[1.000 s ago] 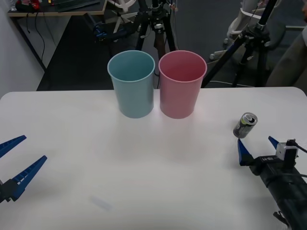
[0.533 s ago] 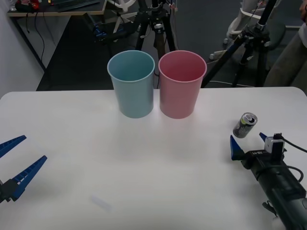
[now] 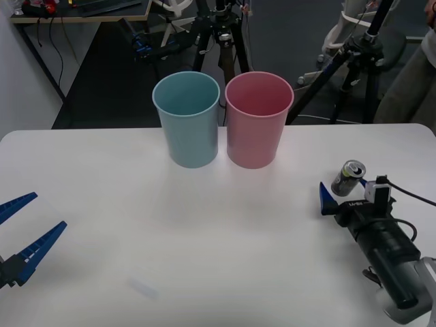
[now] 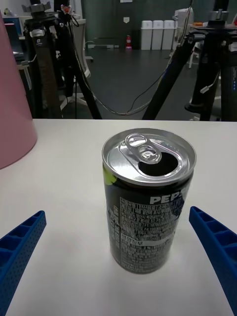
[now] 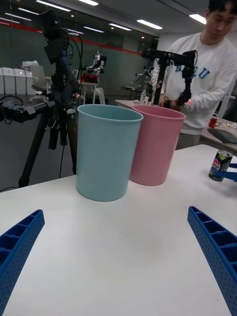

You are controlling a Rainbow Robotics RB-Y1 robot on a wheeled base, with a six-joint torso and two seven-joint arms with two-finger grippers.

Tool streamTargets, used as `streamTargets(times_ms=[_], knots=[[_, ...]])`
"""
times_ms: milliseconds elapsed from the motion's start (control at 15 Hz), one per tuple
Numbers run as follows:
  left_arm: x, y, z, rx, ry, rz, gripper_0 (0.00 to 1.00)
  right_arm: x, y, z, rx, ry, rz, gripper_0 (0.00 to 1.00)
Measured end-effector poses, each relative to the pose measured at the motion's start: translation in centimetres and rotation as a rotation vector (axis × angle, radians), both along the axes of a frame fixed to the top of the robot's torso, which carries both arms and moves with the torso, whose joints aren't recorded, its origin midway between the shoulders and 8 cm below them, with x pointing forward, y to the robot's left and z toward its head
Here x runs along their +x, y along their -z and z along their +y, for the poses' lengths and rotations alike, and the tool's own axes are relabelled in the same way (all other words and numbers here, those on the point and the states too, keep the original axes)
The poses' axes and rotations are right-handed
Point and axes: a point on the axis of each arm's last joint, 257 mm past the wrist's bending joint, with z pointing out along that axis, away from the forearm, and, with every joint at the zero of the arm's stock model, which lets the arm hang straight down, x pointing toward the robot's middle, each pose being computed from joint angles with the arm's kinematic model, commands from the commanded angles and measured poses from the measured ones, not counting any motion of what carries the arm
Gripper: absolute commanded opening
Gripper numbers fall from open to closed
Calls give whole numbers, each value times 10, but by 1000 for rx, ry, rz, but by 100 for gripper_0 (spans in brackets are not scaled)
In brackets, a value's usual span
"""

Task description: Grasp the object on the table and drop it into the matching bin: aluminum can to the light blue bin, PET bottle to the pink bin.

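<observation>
Right gripper (image 3: 344,195) sits low on the white table (image 3: 204,231), fingers spread wide and holding nothing, the aluminum can (image 3: 348,178) upright just ahead between them, untouched. Left gripper (image 3: 26,228) waits open at the table's left edge. Light blue bin (image 3: 187,119) and pink bin (image 3: 258,119) stand side by side at the far edge.

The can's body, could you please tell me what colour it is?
The can is dark grey-black with a yellow-green patch, clearest in the right wrist view.
</observation>
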Motion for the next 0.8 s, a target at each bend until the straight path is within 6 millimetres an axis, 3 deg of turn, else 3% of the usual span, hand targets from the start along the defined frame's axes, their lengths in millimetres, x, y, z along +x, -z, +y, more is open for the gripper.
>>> streamTargets(times_ms=[267,800], knots=[[0,0,0,0,0,0,100,12,-1,1,-8,6,4,100],[0,0,0,0,0,0,100,26,-12,-16,-38,61,2,100]])
